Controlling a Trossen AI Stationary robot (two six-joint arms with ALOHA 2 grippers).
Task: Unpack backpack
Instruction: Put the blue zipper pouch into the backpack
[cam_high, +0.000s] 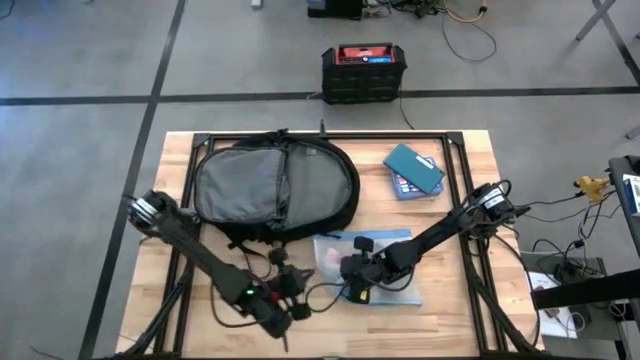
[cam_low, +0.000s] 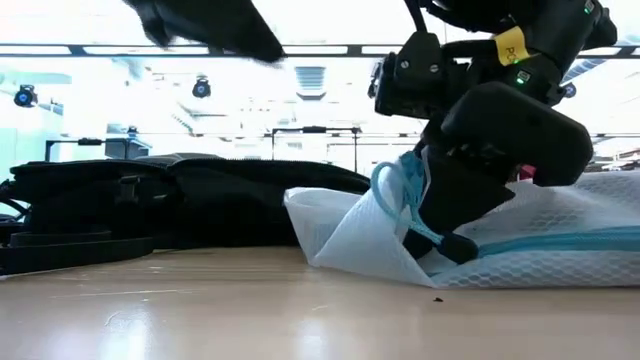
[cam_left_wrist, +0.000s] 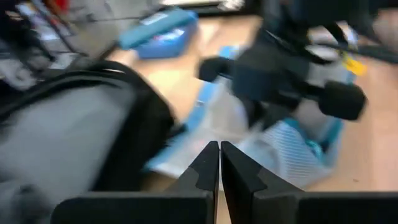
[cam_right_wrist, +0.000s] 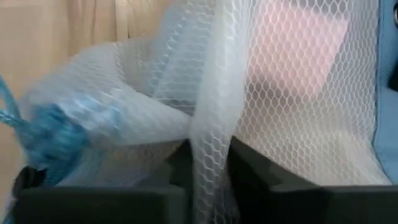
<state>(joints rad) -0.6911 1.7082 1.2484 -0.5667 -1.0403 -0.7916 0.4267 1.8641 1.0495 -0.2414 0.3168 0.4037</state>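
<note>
The black backpack (cam_high: 275, 185) lies flat on the far left part of the table, its grey lining showing; in the low view it is the dark mass (cam_low: 180, 205). A white mesh bag (cam_high: 385, 262) with blue zip trim and a blue cord (cam_low: 395, 190) lies on the table near the middle. My right gripper (cam_high: 350, 272) is shut on it. My left gripper (cam_left_wrist: 219, 165) is shut and holds nothing; it hovers (cam_high: 297, 292) left of the mesh bag, near the table's near edge. My right gripper (cam_right_wrist: 211, 165) pinches a raised fold of the white mesh (cam_right_wrist: 208, 118) between its two fingers, near the bag's left end. It comes from above, slanting down (cam_low: 445, 240). The bag's left end (cam_low: 330, 225) stands up off the table; the remainder (cam_low: 560, 260) lies on it.
A teal pouch on a blue-covered item (cam_high: 413, 170) lies at the table's far right. A black crate with a red top (cam_high: 363, 72) stands on the floor beyond the table. Bare wood (cam_high: 450, 320) lies along the near edge.
</note>
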